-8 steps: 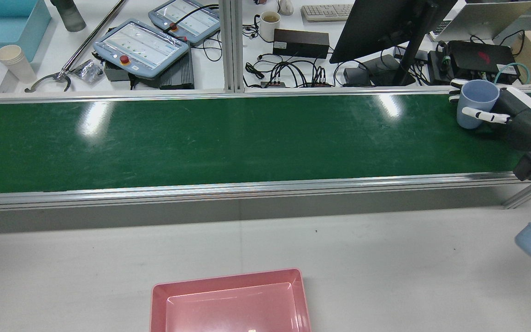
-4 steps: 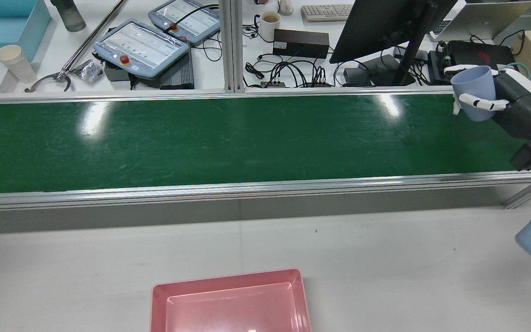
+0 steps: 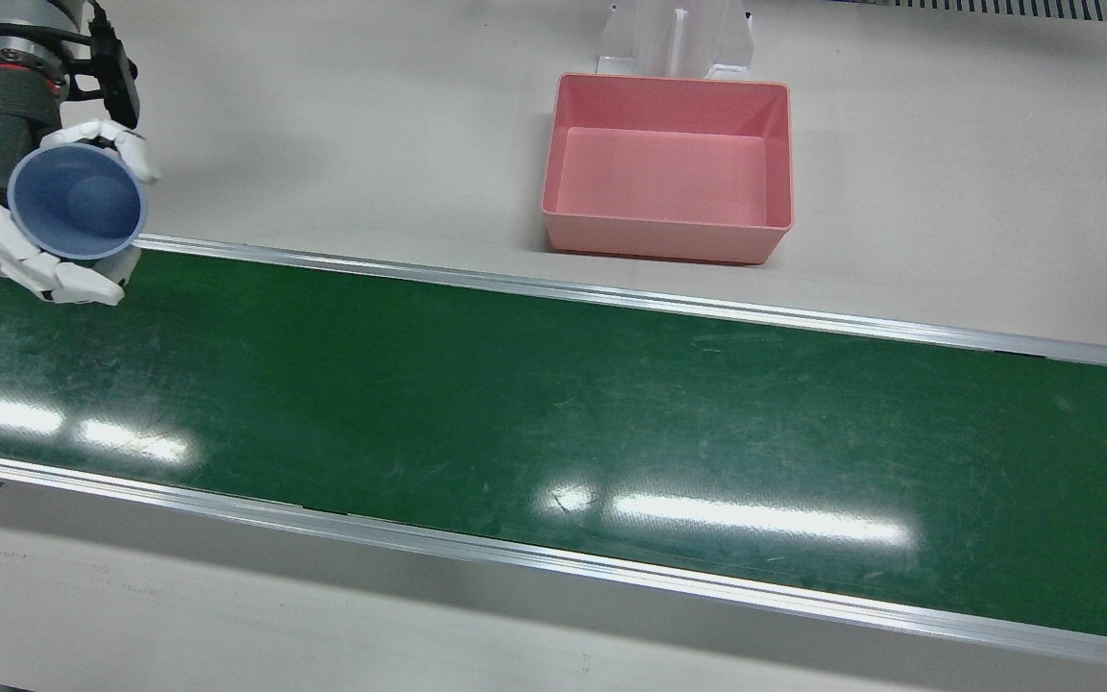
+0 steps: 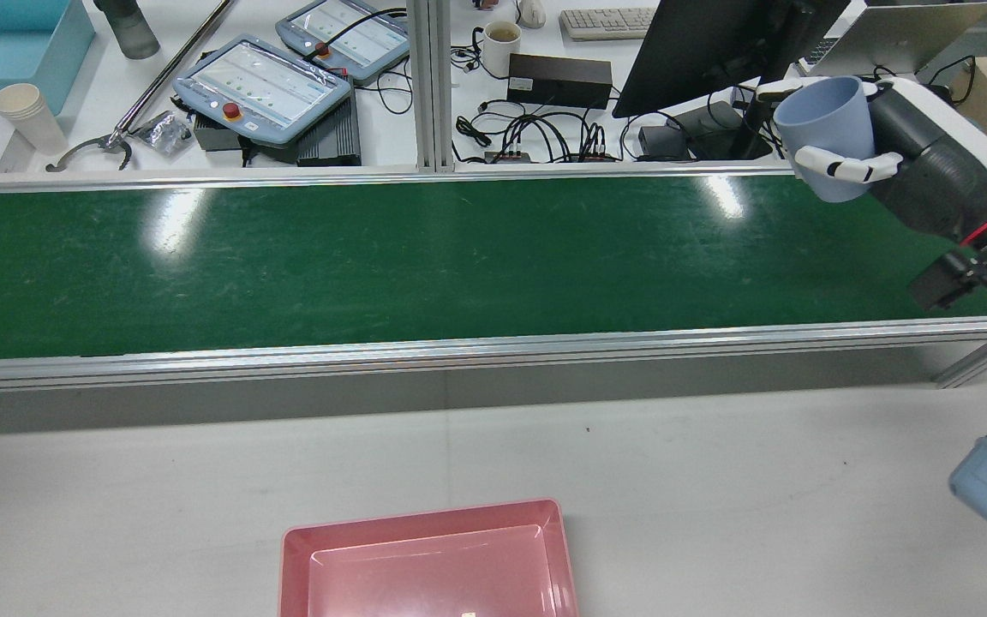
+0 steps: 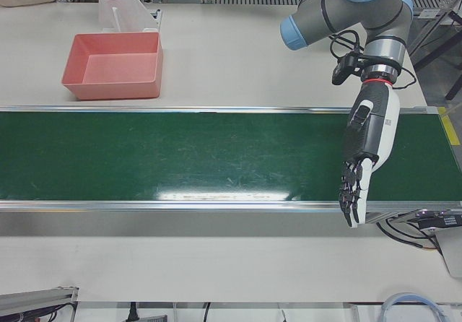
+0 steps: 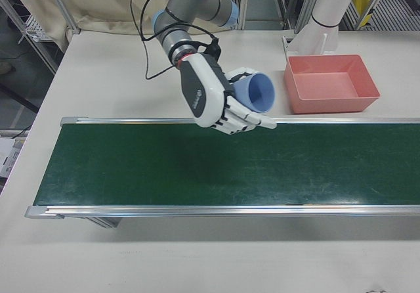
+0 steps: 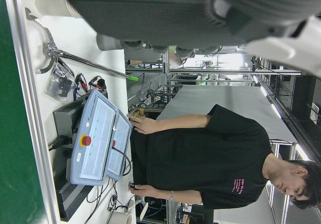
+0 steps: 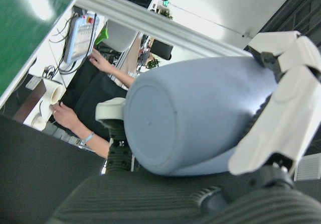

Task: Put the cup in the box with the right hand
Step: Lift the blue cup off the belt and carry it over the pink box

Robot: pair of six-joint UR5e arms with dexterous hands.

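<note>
My right hand (image 4: pixel 905 158) is shut on a pale blue cup (image 4: pixel 828 133) and holds it in the air above the right end of the green belt (image 4: pixel 425 257). The hand (image 3: pixel 6 192) and the cup (image 3: pixel 78 202) show at the front view's left edge, and the hand (image 6: pixel 216 99) holds the cup (image 6: pixel 257 92) tilted in the right-front view. The cup fills the right hand view (image 8: pixel 195 118). The pink box (image 3: pixel 669 168) stands empty on the white table; it also shows in the rear view (image 4: pixel 429 561). My left hand (image 5: pixel 364 152) hangs open over the belt's other end.
The belt has aluminium rails (image 4: pixel 459 351) along both sides. Behind it a desk carries teach pendants (image 4: pixel 262 86), a monitor (image 4: pixel 716 43), cables and a mug (image 4: pixel 500 44). A white pedestal (image 3: pixel 674 34) stands behind the box.
My right hand has lifted the cup off the belt and carried it up and to the left in the rear view. The box has not moved.
</note>
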